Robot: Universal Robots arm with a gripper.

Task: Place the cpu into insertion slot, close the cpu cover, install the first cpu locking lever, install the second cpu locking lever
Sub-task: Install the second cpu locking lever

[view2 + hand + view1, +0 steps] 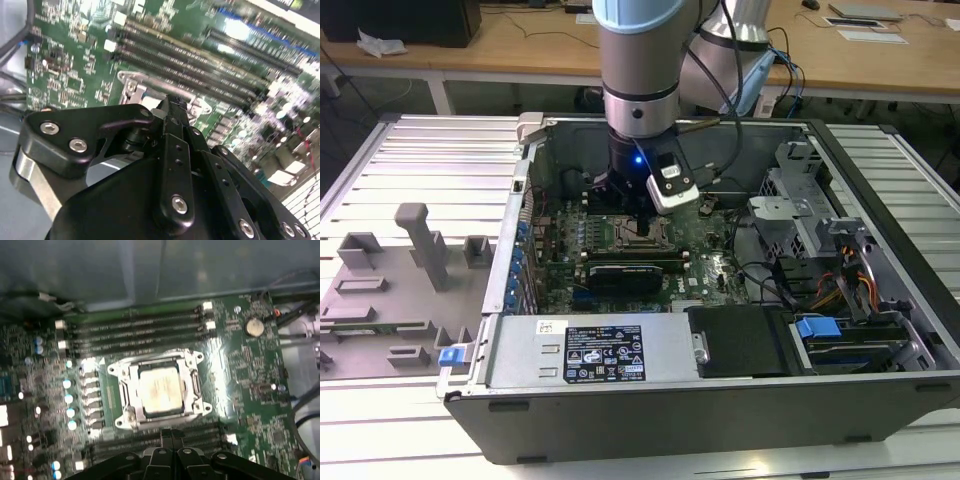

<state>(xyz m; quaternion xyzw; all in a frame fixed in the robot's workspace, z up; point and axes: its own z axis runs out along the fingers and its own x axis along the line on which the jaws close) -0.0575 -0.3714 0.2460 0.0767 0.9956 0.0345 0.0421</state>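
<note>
I'm hovering over the open grey metal PC case (880, 250) w/ my black fingers (167, 437) pressed together, holding nothing, tips just beside the socket. The small pale silver-beige square cpu (159, 391) sits in the black-rimmed square insertion slot (131, 396) on the green motherboard (250, 385). The thin silver metal cpu cover (187, 367) lies flat around it, framing the chip.
</note>
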